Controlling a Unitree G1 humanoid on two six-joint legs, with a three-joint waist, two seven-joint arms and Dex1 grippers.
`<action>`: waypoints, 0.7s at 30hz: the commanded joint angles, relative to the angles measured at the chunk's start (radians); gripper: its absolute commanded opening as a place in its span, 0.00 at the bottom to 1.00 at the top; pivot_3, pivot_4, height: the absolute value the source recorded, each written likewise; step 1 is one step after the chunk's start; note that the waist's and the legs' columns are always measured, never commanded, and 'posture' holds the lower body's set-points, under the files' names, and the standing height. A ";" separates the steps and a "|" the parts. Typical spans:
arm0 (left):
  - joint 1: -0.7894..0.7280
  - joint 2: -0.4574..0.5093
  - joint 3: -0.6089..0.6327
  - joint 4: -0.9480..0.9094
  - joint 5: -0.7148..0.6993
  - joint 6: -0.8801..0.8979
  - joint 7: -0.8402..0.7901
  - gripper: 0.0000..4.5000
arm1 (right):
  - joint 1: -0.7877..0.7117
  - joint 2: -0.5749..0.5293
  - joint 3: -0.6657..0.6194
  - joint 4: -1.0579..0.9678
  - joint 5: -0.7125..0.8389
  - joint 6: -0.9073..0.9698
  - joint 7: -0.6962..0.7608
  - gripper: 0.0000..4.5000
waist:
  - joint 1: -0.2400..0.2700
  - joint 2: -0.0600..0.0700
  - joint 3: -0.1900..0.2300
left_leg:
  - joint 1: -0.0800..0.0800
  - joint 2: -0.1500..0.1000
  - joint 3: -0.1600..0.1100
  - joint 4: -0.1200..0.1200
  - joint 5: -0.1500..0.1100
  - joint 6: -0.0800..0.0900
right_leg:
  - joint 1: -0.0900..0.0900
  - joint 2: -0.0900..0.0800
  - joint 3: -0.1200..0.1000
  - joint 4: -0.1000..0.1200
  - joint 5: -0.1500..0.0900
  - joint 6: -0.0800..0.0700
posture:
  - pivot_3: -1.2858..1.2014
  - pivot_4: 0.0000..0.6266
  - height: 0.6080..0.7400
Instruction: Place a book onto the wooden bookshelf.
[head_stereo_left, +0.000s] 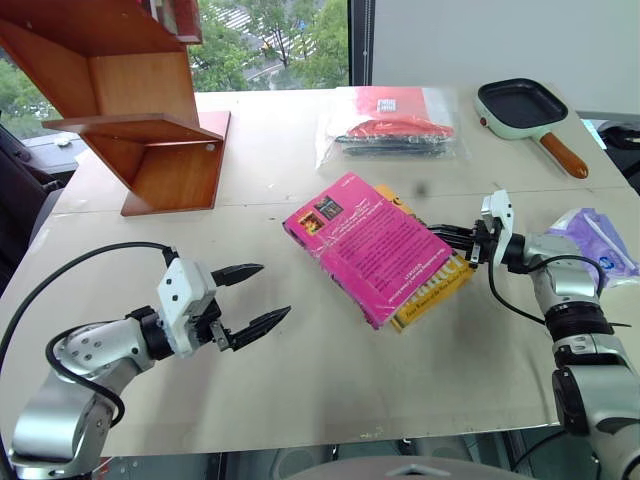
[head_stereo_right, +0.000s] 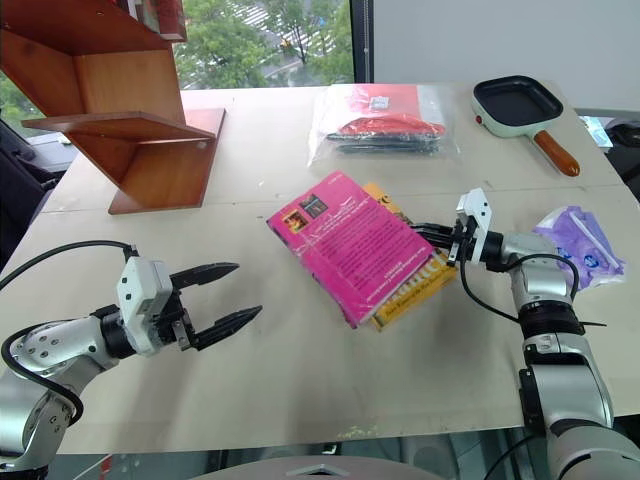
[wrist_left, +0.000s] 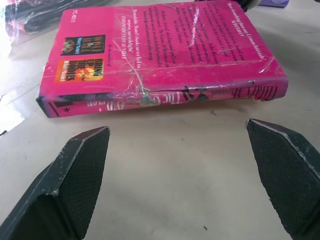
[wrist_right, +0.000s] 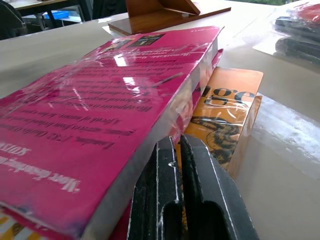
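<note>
Magenta book (head_stereo_left: 376, 247) seemingly against closed right fingers (head_stereo_left: 447, 238).

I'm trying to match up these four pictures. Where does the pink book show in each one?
Left eye view: the pink book lies mid-table, atop a yellow-orange book.
Right eye view: mid-table again.
Left wrist view: across the top, spine facing.
Right wrist view: large, at left.
Shared landmark in all but the left wrist view: the wooden bookshelf.

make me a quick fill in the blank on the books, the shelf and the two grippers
1. The pink book lies on top of a ____ book.
2. The left gripper's fingers are ____.
3. The right gripper's shut fingers are beside the pink book's ____.
4. The wooden bookshelf stands on the ____.

Missing words: yellow-orange; open; edge; table
</note>
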 joint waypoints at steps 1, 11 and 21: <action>-0.010 0.004 0.006 -0.007 -0.005 -0.010 -0.009 1.00 | 0.012 -0.008 -0.010 -0.058 0.024 0.007 -0.003 0.01 | 0.000 0.000 0.000 | 0.000 0.000 0.000 0.000 0.000 0.000 | 0.000 0.000 0.000 0.000 0.000 0.000 | 0.52 0.24 1.00; -0.007 -0.218 -0.019 -0.092 -0.272 0.235 0.287 1.00 | 0.038 -0.107 -0.099 -0.100 0.084 0.041 -0.038 0.01 | 0.004 0.000 0.000 | -0.001 -0.001 0.000 0.006 0.000 0.000 | 0.000 -0.001 0.000 0.002 0.000 0.000 | 0.52 0.24 1.00; -0.113 -0.498 -0.106 0.148 -0.866 0.508 0.800 1.00 | 0.494 -0.320 -0.315 -0.778 0.372 0.377 -0.054 0.01 | 0.031 0.001 -0.002 | -0.001 -0.001 -0.005 0.013 -0.004 0.006 | 0.005 -0.001 0.000 0.006 0.000 0.000 | 0.52 0.24 1.00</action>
